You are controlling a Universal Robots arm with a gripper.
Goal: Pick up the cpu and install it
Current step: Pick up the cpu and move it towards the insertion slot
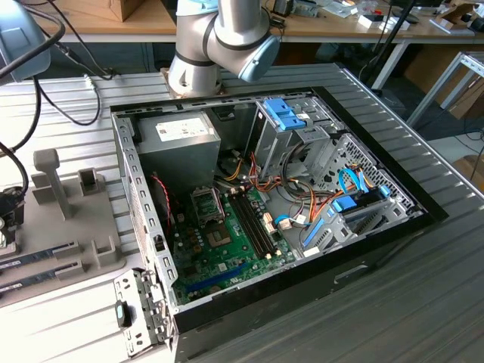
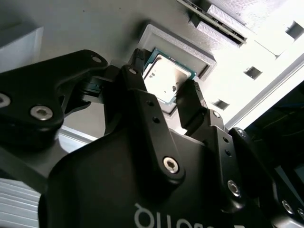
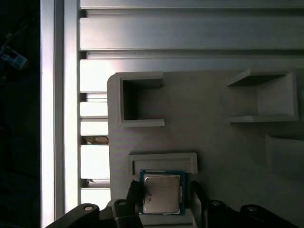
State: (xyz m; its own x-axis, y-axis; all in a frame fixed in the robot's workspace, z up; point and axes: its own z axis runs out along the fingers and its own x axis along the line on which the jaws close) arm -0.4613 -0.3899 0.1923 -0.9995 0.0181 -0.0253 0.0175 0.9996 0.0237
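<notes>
Gripper point(image 3: 165, 189) hangs spread over the cpu point(image 3: 162, 194), one black finger point(image 3: 133, 194) on each side of the chip, close to its edges but not clamped on it. The cpu lies flat, silver top up with its green rim showing, in a shallow raised nest point(image 3: 164, 160) on a grey plate point(image 3: 223, 156). In the second wrist view the same chip sits between the two fingertips, the nest's pale frame just beyond it and one long narrow stick standing in its holder on the plate farther off. On the plate near the nest stand two open-sided pockets point(image 3: 141, 102) (one close to the plate's rounded corner, the other well apart from it). The plate rests on a table point(image 3: 190, 33) of silver slats. In the exterior view the arm point(image 1: 219, 34) rises behind an open computer case point(image 1: 140, 181), which lies on its side on the table, its green motherboard point(image 1: 227, 249) facing up among blue clips and coloured wires. The grey plate lies beside the case, toward the exterior view's left, well apart from the motherboard.
</notes>
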